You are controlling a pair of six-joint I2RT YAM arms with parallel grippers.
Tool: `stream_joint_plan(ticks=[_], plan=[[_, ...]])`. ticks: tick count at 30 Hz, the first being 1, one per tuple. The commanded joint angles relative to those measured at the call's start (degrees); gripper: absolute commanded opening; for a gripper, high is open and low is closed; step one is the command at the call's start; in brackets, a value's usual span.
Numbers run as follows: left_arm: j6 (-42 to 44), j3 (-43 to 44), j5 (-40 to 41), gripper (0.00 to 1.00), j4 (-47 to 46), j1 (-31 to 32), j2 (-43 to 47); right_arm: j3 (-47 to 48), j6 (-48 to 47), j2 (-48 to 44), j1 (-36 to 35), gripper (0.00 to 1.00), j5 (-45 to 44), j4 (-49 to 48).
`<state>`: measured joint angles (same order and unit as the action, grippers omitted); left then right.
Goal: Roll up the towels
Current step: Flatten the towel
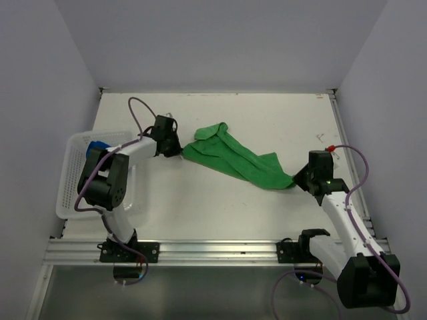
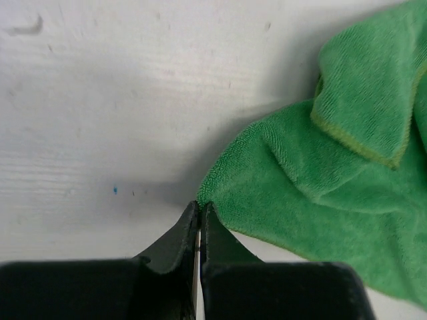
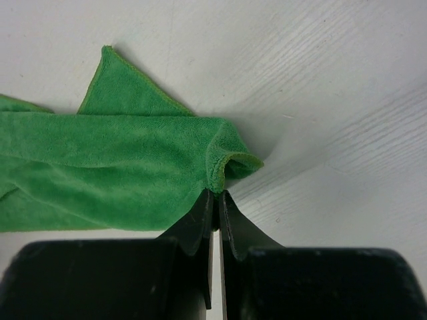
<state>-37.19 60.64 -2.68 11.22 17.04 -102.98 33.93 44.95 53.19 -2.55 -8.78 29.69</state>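
Green cloth lay stretched across the middle of the white desk (image 1: 220, 213) in the overhead view: the green towel (image 1: 237, 160) ran slantwise from upper left to lower right, bunched and partly folded over itself at its left end. The left tool (image 1: 180, 152) met the towel's left corner and the right tool (image 1: 297, 181) met its lower right tip, so the cloth spanned between the two arms. At the desk's left edge stood a white mesh basket (image 1: 67, 193), and the blue towel (image 1: 99, 145) sat in its far end, partly hidden by the left arm. From the left wrist, the left tool (image 2: 199, 207) was closed, its dark fingertips (image 2: 189, 223) pressed together on the very corner of the green towel (image 2: 320, 200), which spread away to the right over the pale desk (image 2: 100, 100) with a folded flap on top. From the right wrist, the right tool (image 3: 215, 195) was likewise closed, pinching a curled, hemmed edge of the green towel (image 3: 100, 167); the cloth reached off to the left, one pointed corner lying flat on the desk (image 3: 333, 100) above it.
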Motion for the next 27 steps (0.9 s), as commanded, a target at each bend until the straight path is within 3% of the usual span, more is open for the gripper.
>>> stream_joint_plan(ticks=[1,5,15,19,25,27], plan=[[8.70,8.86,12.06,0.00,7.04,2.98,2.87,2.01,-1.09,-0.28,0.26,0.00,1.92,-1.13],[14.77,19.48,22.25,0.02,14.07,6.95,2.26,4.91,-2.32,0.25,0.26,0.00,3.68,-0.51],[25.14,29.80,37.12,0.11,27.97,13.72,2.08,10.36,-3.99,-0.89,0.26,0.00,4.82,2.30],[24.54,27.61,36.52,0.17,30.08,16.88,3.48,11.24,-4.17,-2.29,0.26,0.00,3.33,3.27],[18.83,13.12,29.41,0.27,24.73,19.79,6.21,8.96,-3.90,-4.06,0.26,0.00,3.50,5.02],[16.99,8.81,27.47,0.39,22.54,20.84,6.39,7.73,-4.25,-4.76,0.26,0.00,3.24,5.46]])
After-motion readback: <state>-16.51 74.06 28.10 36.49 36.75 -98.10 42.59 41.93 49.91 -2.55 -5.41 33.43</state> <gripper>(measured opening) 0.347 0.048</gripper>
